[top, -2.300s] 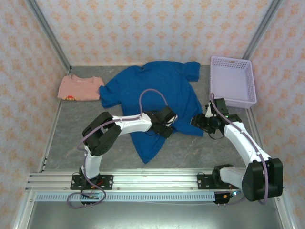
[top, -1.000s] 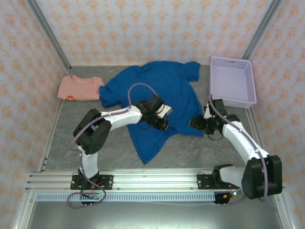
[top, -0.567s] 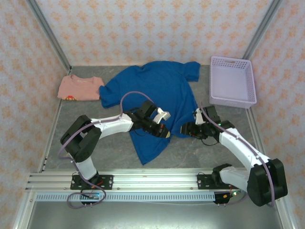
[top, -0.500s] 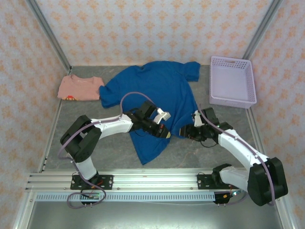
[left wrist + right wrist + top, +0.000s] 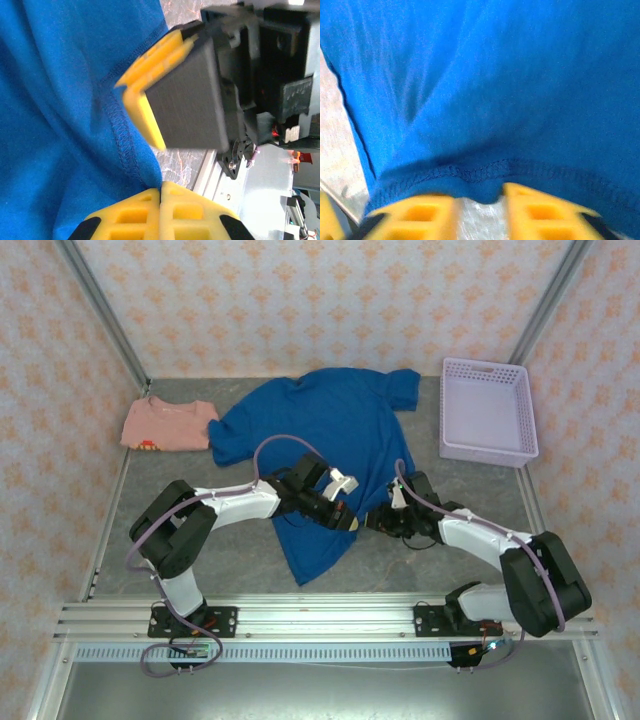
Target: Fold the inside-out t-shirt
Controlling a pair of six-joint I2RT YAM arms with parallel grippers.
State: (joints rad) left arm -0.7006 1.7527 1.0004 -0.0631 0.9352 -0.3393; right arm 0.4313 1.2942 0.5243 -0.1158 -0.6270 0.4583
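Yellow fingers of the left gripper (image 5: 160, 191) are pressed tight together, pinching the t-shirt (image 5: 330, 425) at its stitched hem. Just to its right, the right gripper (image 5: 477, 196) meets the same hem with its fingers a narrow gap apart and grey bench (image 5: 230, 540) showing between them. Whether cloth is caught there I cannot tell. Beyond both grippers the t-shirt lies spread out, collar and sleeves on its far side, and one corner lies nearer than the left gripper. Far to that gripper's left sits a folded pink shirt (image 5: 168, 425). Beyond the right gripper stands a lilac basket (image 5: 484, 364).
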